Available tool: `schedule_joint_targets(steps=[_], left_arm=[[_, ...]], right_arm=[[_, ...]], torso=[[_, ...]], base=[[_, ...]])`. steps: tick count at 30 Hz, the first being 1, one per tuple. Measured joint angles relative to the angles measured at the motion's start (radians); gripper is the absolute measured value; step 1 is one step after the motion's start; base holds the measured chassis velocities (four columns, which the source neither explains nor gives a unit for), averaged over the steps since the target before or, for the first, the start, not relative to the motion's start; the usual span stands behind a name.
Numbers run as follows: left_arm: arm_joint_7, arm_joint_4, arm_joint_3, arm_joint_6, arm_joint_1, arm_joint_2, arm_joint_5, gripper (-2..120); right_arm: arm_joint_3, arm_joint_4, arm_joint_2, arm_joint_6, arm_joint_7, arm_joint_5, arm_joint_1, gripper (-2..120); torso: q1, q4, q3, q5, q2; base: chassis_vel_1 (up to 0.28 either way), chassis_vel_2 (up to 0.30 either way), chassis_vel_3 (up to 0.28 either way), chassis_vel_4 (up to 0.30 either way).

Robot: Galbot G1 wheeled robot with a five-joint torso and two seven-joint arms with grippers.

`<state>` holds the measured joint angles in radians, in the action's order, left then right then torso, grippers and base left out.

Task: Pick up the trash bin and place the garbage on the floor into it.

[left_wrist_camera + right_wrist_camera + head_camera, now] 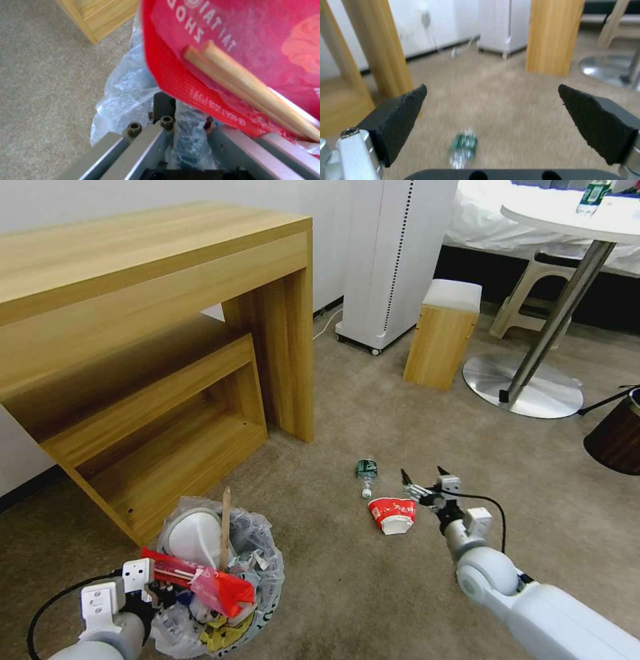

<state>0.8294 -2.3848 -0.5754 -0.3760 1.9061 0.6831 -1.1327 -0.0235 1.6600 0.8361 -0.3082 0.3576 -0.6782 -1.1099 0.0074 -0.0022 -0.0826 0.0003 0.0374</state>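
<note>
The trash bin (260,580) with its crinkly bag is at the lower left of the head view. It is heaped with a white slipper (193,537), a red wrapper (213,587) and a wooden stick (225,527). My left gripper (159,595) is shut on the bin's near rim; in the left wrist view the left gripper (186,130) pinches bag (126,100) and rim under the red wrapper (240,37). My right gripper (421,473) hangs open just beyond the red-white paper bowl (393,513) lying on the floor (347,593). A green-label bottle (366,472) lies left of it, and shows as the bottle (463,147) ahead between the open right gripper (491,88) fingers.
A wooden desk (167,267) with a low shelf stands at left, close behind the bin. Farther back are a white appliance (393,260), a wooden box stool (443,337) and a round table's chrome base (523,387). A brown bin (617,437) sits at the right edge.
</note>
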Motion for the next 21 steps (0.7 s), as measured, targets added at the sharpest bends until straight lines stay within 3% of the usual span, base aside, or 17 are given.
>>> schedule_joint_targets(steps=[6,21], left_arm=[[-0.006,-0.001,0.015,0.001,-0.004,0.014,0.018,0],[-0.04,0.01,0.04,-0.001,0.008,0.05,0.085,0]], right_arm=[[-0.103,0.025,0.061,-0.079,-0.054,0.158,-0.152,100],[-0.161,0.055,0.118,-0.239,-0.1,0.259,-0.284,100]], torso=[[0.0,-0.0004,0.0,-0.0002,0.0],[0.0,0.0,0.0,-0.0004,0.0]], base=[[0.0,0.0,0.0,0.0],[0.0,0.0,0.0,0.0]])
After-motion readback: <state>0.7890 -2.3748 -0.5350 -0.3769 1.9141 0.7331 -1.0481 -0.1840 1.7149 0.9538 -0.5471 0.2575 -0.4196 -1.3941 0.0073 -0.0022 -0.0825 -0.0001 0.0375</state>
